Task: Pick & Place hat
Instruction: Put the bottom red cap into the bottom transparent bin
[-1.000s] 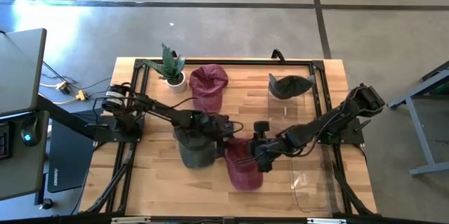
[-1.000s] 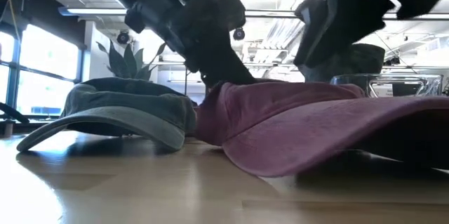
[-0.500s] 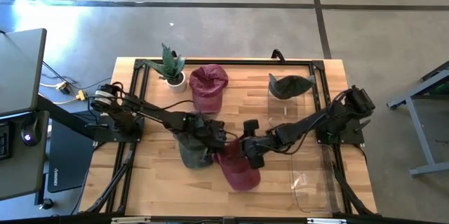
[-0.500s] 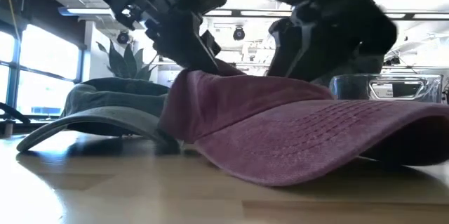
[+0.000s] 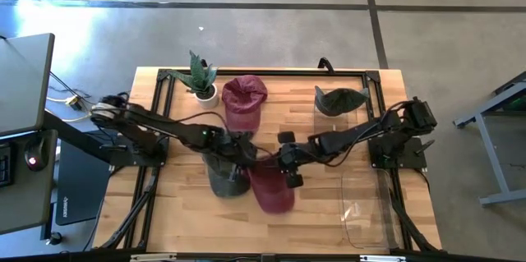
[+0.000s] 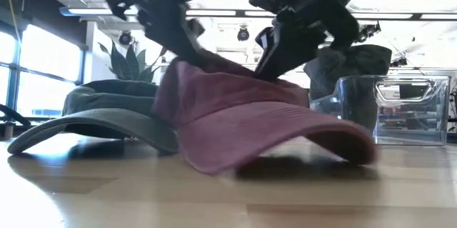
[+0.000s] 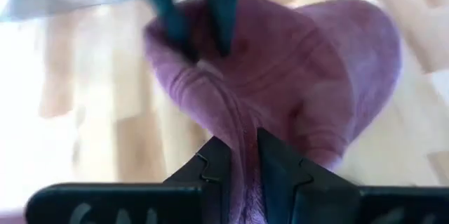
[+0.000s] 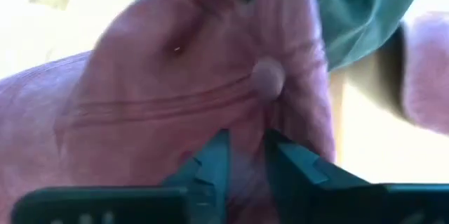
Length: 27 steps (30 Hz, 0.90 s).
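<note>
The left tool [image 5: 246, 157] and the right tool [image 5: 283, 163] each pinch a fold of the red cap [image 5: 271, 184] from opposite sides, fingers nearly together. The cap sits mid-tabletop [image 5: 329, 221], its brim resting on the wood, touching a green cap [image 5: 226, 176] beside it. Both arms extend inward, low.

Wooden table [image 5: 181, 213] with black frame rails carries a potted plant [image 5: 200, 77] at the far left, a maroon cap [image 5: 244, 98] beside it, a dark green cap [image 5: 339, 99] far right, a grey-green cap [image 5: 223, 176] touching another maroon cap [image 5: 271, 190] mid-table, and a clear bin [image 5: 362, 204] near right.
</note>
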Tool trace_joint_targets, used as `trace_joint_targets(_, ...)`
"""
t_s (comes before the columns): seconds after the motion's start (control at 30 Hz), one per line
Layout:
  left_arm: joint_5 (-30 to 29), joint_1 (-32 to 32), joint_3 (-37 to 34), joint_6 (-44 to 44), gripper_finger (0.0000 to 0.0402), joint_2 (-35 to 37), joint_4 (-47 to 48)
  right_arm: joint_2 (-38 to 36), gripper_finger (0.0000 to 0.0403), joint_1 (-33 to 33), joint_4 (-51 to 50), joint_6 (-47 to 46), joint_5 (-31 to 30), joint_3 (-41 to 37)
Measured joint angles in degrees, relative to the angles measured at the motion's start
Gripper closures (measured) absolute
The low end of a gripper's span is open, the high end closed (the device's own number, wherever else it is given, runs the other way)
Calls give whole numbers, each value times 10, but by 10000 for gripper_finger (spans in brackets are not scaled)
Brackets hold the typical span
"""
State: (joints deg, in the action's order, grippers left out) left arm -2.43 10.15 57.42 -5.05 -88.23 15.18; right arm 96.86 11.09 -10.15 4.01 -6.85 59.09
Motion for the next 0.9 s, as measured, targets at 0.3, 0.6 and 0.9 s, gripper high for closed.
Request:
trace_joint_targets(0.3, -70, 11, 0, 67, 350, 53, 88, -6, 271, -6, 17, 11, 46, 16)
trace_joint_targets(0.6, 3, 11, -1, 28, 307, 9, 6, -10, 114, -14, 7, 24, 17, 50)
trace_joint_targets(0.9, -133, 11, -1, 67, 222, 46, 98, 12, 104, -48, -21, 66, 20, 50)
